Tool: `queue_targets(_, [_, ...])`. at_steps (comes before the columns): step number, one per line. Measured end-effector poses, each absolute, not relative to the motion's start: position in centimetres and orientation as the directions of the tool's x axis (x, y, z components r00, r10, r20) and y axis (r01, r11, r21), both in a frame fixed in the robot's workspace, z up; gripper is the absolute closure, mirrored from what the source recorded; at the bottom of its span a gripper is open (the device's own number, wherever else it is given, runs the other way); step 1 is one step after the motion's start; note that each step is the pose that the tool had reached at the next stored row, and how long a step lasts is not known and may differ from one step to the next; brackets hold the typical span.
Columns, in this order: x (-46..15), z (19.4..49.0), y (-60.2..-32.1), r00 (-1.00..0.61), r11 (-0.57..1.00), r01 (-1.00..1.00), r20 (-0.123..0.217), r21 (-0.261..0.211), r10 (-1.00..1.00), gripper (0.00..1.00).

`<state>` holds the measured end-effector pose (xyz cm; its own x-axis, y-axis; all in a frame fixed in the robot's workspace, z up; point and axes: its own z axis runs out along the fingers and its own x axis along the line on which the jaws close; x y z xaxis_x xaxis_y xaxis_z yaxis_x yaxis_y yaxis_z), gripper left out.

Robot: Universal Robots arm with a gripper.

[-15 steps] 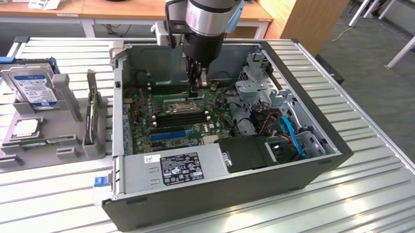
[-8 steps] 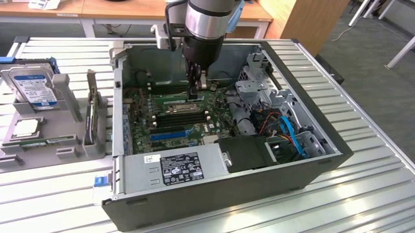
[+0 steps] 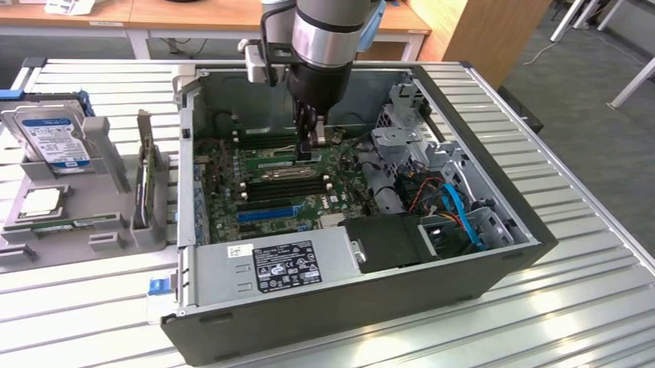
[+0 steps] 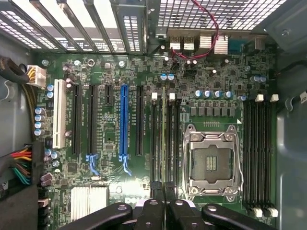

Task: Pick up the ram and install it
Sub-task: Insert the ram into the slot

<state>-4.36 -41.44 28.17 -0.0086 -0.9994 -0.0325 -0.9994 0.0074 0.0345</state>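
Claw (image 3: 312, 144) inside an open computer case (image 3: 492, 253), which lies on its side on a slatted metal counter (image 3: 584, 307). The arm above the claw is cut off by the upper edge of the exterior view.

In the wrist view the claw (image 4: 164, 205) has its fingers closed on the ram (image 4: 163, 139). The ram appears edge-on as a thin greenish line, so its chips are hidden. It runs in line with the black memory slots (image 4: 155, 139), between the blue slot (image 4: 124, 122) and the processor socket (image 4: 211, 160) of the motherboard (image 4: 109, 122). Whether its lower edge touches a slot or hangs just above one cannot be told.

In the exterior view the ram (image 3: 278, 163) shows as a pale green strip toward the exterior view's left of the fingers, and the claw covers the rest of it. A second bank of memory slots (image 4: 259, 153) lies beyond the socket from the ram.

The power supply (image 3: 276, 264) hides the near part of the board in the exterior view. Outside the case, on the exterior view's left, a grey holder (image 3: 107, 165) carries a hard drive (image 3: 51, 138), an upright card (image 3: 144, 180) and another narrow green stick (image 3: 72, 224), whose details are too small to make out.
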Motion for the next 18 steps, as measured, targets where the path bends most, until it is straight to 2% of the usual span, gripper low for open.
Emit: queue_targets(18, [-4.4, 26.9, -41.4, -0.009, 0.008, -0.999, -0.028, 0.034, -1.000, 0.88])
